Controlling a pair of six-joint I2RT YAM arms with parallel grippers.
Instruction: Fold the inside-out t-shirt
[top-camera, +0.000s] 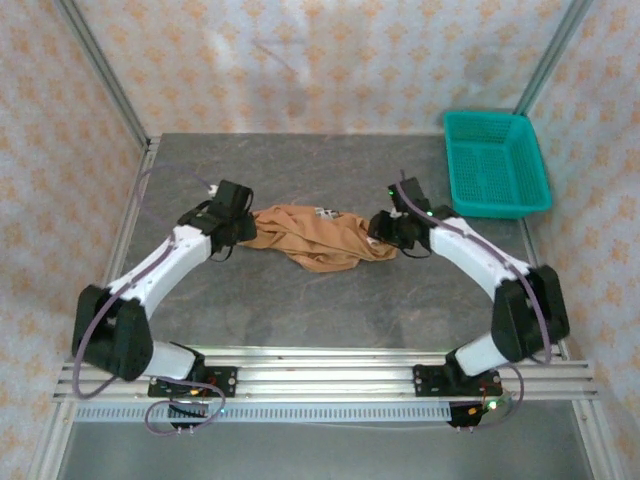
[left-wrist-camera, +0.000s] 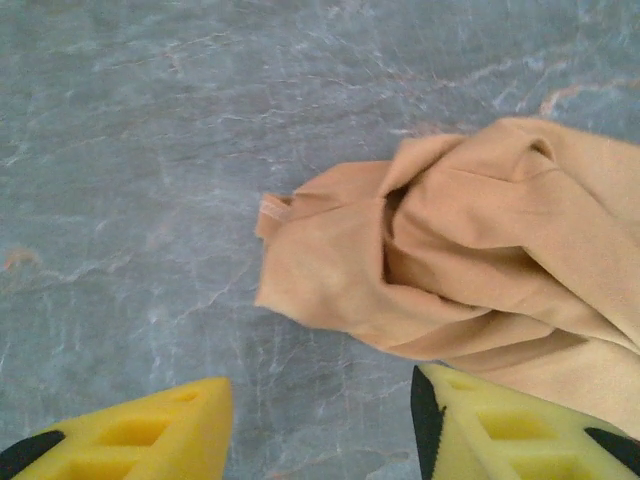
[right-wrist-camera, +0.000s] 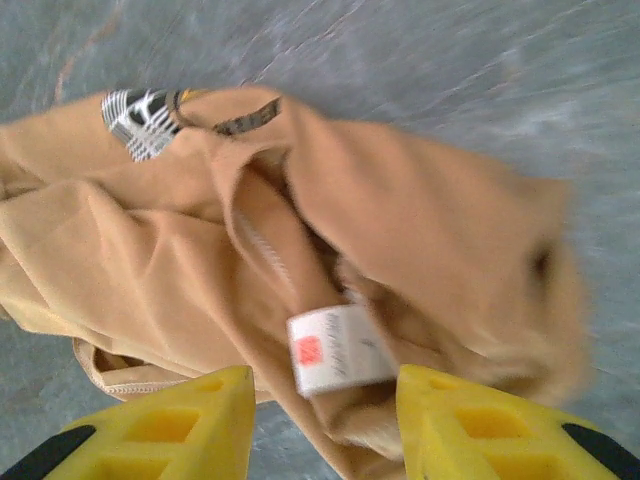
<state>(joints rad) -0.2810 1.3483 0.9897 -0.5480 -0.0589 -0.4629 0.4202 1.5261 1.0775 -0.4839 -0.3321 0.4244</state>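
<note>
The inside-out t-shirt (top-camera: 315, 238) is a tan bundle, crumpled on the grey table (top-camera: 300, 310) between my two arms. My left gripper (top-camera: 238, 226) sits at its left end. In the left wrist view the left gripper (left-wrist-camera: 320, 425) is open over bare table, and the t-shirt (left-wrist-camera: 470, 260) lies just beyond the yellow fingertips (left-wrist-camera: 180, 425). My right gripper (top-camera: 386, 232) is at the shirt's right end. In the right wrist view the right gripper (right-wrist-camera: 325, 420) stands open, with a fold of the t-shirt (right-wrist-camera: 400, 210) and its white label (right-wrist-camera: 340, 350) between the fingers.
A teal plastic basket (top-camera: 495, 165) stands at the table's back right corner. Patterned walls and metal frame posts close in the table on three sides. An aluminium rail (top-camera: 320, 375) carrying both arm bases runs along the near edge.
</note>
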